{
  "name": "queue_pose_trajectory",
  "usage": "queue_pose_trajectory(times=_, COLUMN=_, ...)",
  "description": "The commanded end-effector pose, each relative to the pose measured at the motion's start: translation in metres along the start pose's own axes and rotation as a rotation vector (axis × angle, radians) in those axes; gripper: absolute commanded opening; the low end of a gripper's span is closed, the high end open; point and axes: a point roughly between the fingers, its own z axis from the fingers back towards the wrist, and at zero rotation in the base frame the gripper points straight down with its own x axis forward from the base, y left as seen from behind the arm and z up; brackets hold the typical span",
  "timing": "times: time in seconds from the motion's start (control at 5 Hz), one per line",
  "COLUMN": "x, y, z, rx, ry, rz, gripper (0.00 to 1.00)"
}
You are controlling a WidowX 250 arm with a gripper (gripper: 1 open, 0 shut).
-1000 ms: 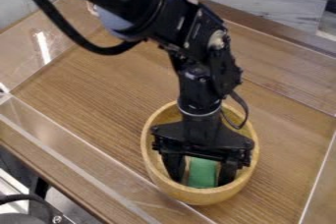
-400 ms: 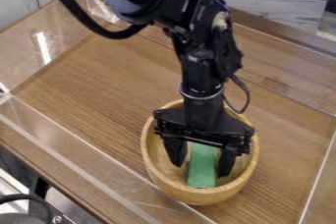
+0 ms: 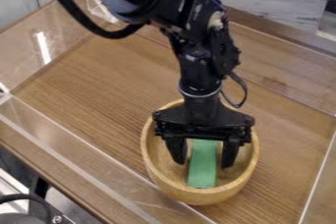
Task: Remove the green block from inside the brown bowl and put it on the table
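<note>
End effector (image 3: pixel 202 155) wide over near-upright green block (image 3: pixel 203 164).

Grainy wooden bowl (image 3: pixel 160 169), smooth green block (image 3: pixel 202 166), wood-grain table (image 3: pixel 105 81).

Brown wood-grain table (image 3: pixel 92 81), grain running diagonally from upper left to lower right, bordered by low clear acrylic walls (image 3: pixel 53 135) catching pale reflections along the near and left edges. Resting directly on it, toward the near right part, a round light-brown wooden bowl (image 3: pixel 160 169) with a thick rim, sitting flat and close to the near wall. Bare wood showing to the left of the bowl and behind it, up to the far wall
</note>
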Motion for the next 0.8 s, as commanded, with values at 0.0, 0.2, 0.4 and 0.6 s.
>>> queue_pose_trajectory(times=0.0, x=0.002, y=0.007, z=-0.003, rx=-0.012, ry=-0.026, rz=0.055, gripper=0.00)
queue_pose_trajectory(times=0.2, x=0.002, y=0.007, z=0.012, rx=-0.007, ry=-0.024, rz=0.081, gripper=0.00)
queue_pose_trajectory(times=0.4, x=0.004, y=0.007, z=0.028, rx=-0.003, ry=-0.021, rz=0.107, gripper=0.00)
queue_pose_trajectory(times=0.6, x=0.000, y=0.015, z=0.043, rx=-0.005, ry=-0.020, rz=0.100, gripper=0.00)
